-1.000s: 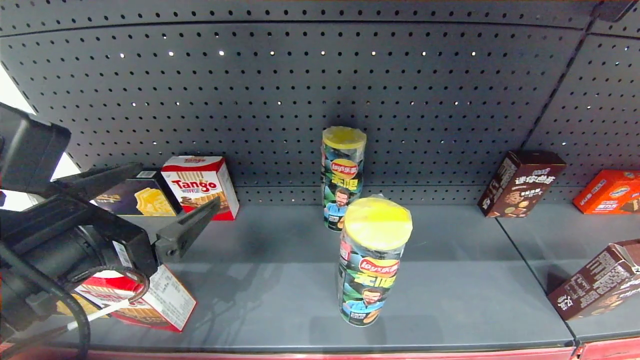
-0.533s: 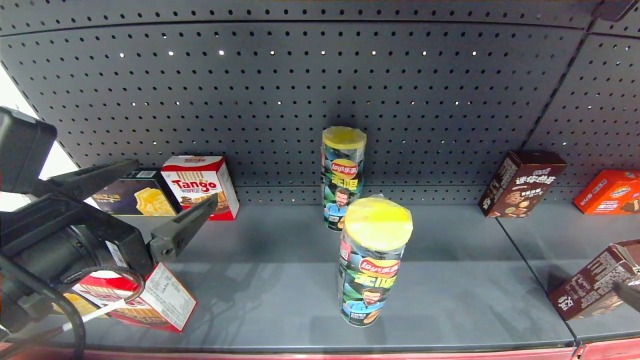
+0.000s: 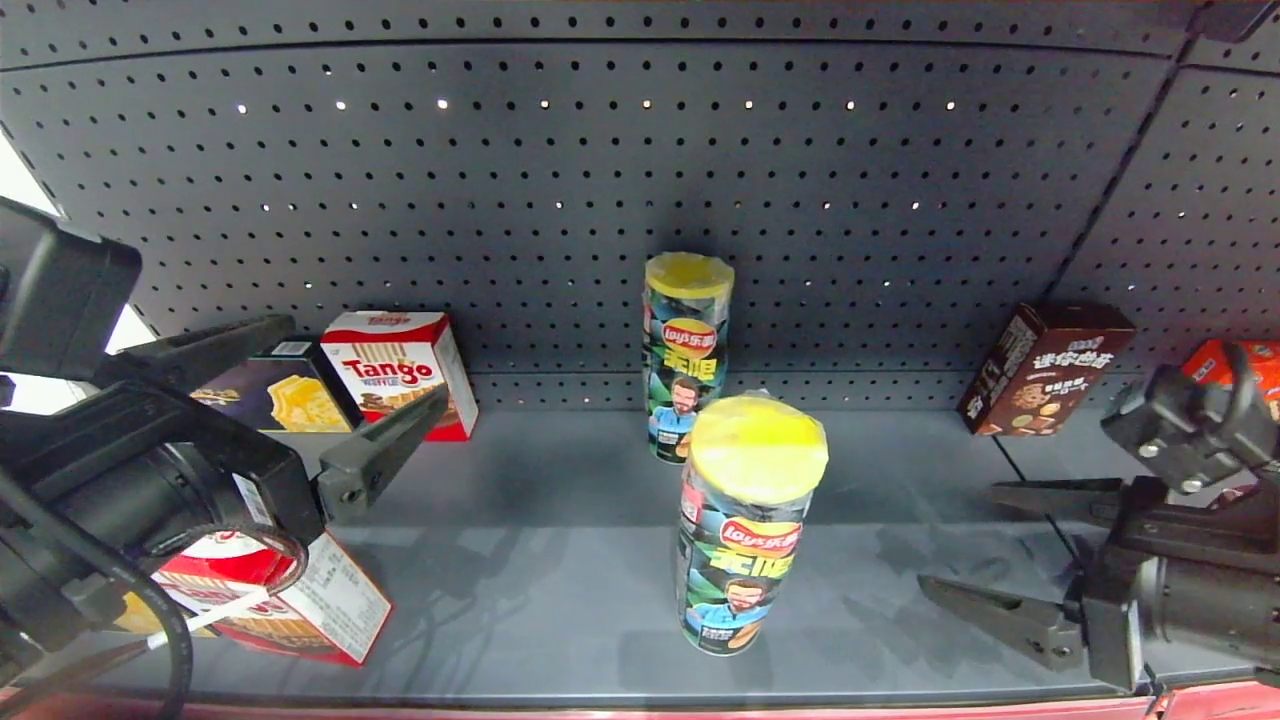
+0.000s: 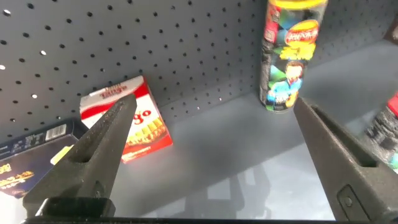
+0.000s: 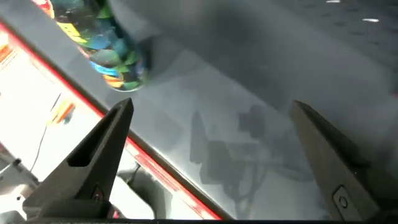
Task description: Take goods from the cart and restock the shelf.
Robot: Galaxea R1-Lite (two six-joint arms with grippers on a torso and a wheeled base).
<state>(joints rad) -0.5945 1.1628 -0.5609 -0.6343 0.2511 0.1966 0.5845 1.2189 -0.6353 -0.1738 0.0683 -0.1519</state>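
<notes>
Two yellow-lidded chip cans stand upright mid-shelf, one at the front [image 3: 745,520] and one at the back [image 3: 685,350] by the pegboard. My left gripper [image 3: 367,357] is open and empty above the shelf's left part, in front of a red-and-white wafer box [image 3: 400,370]. In the left wrist view its gripper [image 4: 214,106] frames that wafer box [image 4: 134,127] and the back can [image 4: 289,56]. My right gripper [image 3: 960,538] is open and empty, low over the shelf to the right of the front can. In the right wrist view that gripper [image 5: 212,107] has the front can [image 5: 102,43] off to one side.
The grey shelf [image 3: 560,560] has a pegboard back and a red front edge [image 5: 124,134]. A dark box [image 3: 265,395] stands beside the wafer box, a red box [image 3: 290,610] lies at the front left. A brown box [image 3: 1045,365] and an orange box [image 3: 1225,365] stand at the right.
My right arm has come in from the right and now hangs open over the shelf, covering the brown box at the front right. The left gripper shifted only slightly.
</notes>
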